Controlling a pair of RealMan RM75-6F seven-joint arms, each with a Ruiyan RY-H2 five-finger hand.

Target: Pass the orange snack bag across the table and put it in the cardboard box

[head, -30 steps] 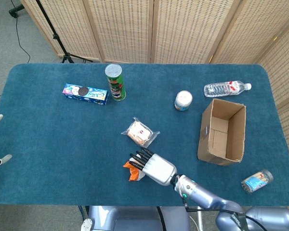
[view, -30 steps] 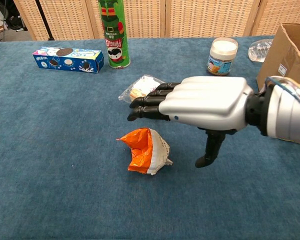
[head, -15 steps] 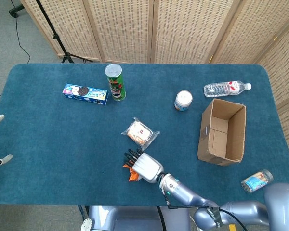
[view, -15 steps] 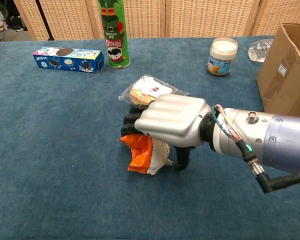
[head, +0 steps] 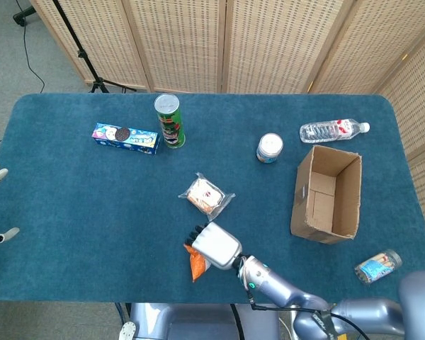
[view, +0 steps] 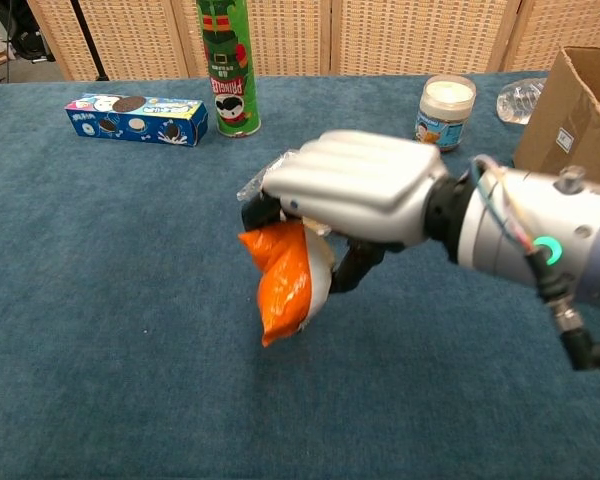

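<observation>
— What lies on the blue table (head: 71,205)?
— A cookie box (head: 126,138), green chip can (head: 170,120), wrapped snack (head: 207,195), small jar (head: 269,148), water bottle (head: 333,130), cardboard box (head: 326,193) and a small container (head: 377,266).

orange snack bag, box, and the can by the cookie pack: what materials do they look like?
Orange snack bag: thin glossy film, probably plastic; it crumples and hangs limp from the right hand. Cardboard box: matte brown corrugated-looking cardboard, with folded flaps and raw brown edges. Green can: rigid tube with a printed glossy wrap and a grey, foil-like top; likely paperboard, but metal can't be ruled out.
</observation>
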